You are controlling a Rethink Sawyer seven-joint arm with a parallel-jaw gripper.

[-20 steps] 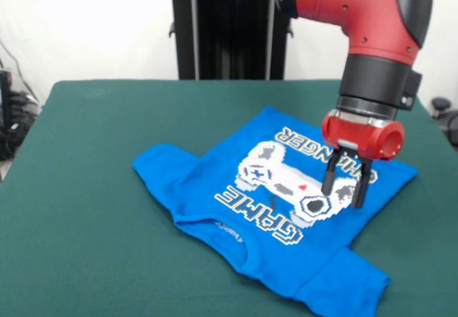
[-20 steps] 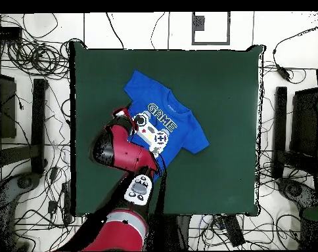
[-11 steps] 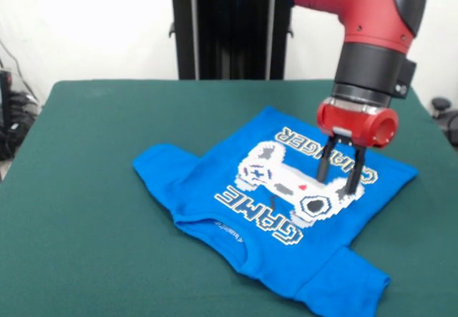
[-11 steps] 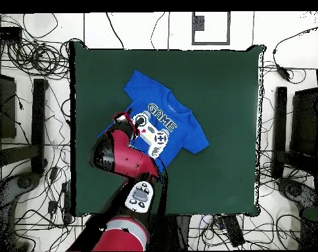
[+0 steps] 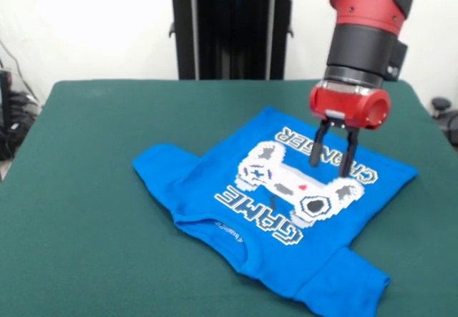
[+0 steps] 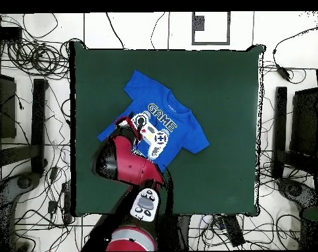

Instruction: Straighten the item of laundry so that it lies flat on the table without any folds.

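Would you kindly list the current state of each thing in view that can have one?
T-shirt: print side up, spread nearly flat, with small creases near the collar and one sleeve.
Gripper: open, empty, hanging above the shirt's print.
Table: bearing only the shirt.

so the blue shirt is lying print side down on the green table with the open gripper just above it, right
Not quite: the T-shirt lies print side up. The front view shows the white game controller and "GAME CHANGER" lettering facing upward. The rest holds: it is on the green table, and the open gripper is above it, holding nothing.
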